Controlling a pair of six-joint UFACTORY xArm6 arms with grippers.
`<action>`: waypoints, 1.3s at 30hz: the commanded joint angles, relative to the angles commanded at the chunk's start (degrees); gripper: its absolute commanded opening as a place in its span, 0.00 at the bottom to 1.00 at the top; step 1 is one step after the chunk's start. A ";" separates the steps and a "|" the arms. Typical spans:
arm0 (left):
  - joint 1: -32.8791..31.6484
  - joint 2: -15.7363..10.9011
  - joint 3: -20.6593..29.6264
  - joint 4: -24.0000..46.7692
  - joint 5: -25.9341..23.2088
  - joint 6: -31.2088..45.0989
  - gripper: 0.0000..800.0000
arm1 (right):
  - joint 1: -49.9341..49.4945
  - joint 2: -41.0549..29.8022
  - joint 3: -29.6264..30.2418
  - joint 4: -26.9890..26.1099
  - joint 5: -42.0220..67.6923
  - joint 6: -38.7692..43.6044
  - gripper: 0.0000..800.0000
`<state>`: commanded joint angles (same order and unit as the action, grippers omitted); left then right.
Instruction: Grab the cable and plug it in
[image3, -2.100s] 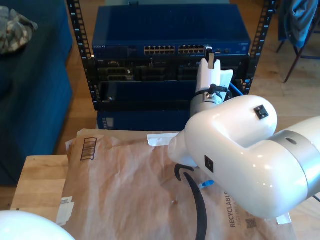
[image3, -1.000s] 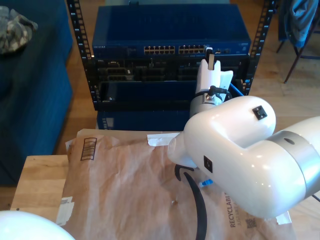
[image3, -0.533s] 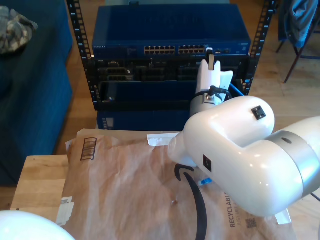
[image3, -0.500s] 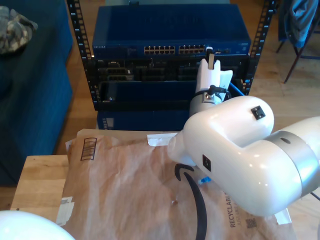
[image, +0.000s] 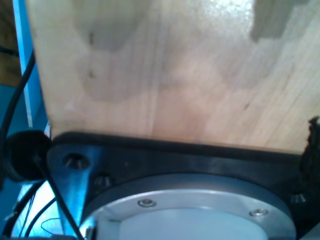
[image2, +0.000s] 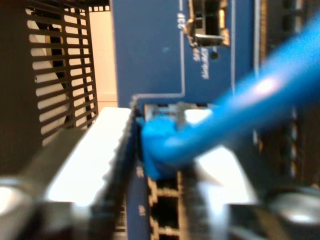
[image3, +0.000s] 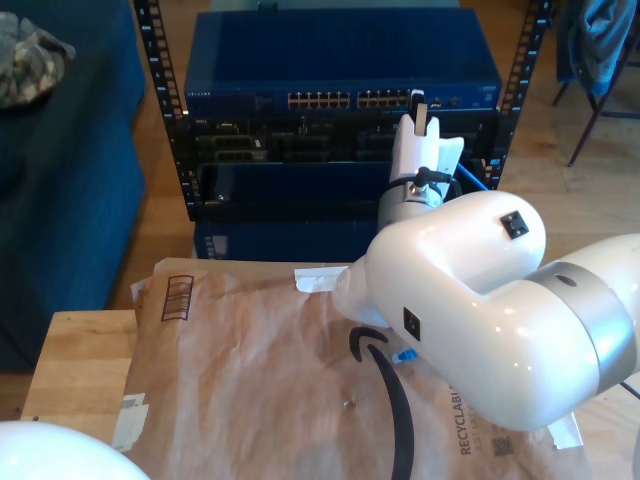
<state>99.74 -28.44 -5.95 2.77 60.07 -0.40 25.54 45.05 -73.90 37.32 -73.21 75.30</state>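
Second tool (image2: 150, 150), as my second gripper is logged, is clenched on the blue-booted plug (image2: 157, 150) of the cable (image2: 260, 95), one white finger (image2: 95, 150) pressing the boot's side. Plug nose sits at the mouth of a port (image2: 165, 107) on the blue switch (image2: 150, 55); whether it is latched cannot be told, the view being blurred. Cable body leaves the plug toward 2 o'clock in the second wrist view, so the plug's long axis points straight into the switch face, directly ahead of the jaws. Exterior view: second tool (image3: 421, 112) at the 3 o'clock end of the port row on the switch (image3: 340, 60), a short run of cable (image3: 472, 180) showing beside the wrist. First tool's state cannot be told; its camera looks at the wooden bench (image: 175, 65). Judgement: second arm is the nearer; remaining move is a short straight push along the plug axis.
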 joint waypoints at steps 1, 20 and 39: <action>0.00 0.00 0.00 0.00 0.00 0.00 1.00 | -0.09 0.00 0.09 0.00 0.09 0.00 0.40; 0.00 0.00 0.00 0.00 0.00 0.00 1.00 | 2.02 -14.95 18.99 0.00 3.69 0.09 0.54; 0.00 0.00 0.00 0.00 0.00 0.00 1.00 | -7.56 -45.27 39.03 -3.78 35.60 -4.92 0.85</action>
<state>99.74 -28.44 -5.95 2.77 60.07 -0.40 17.98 -0.22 -34.87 33.54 -37.60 70.37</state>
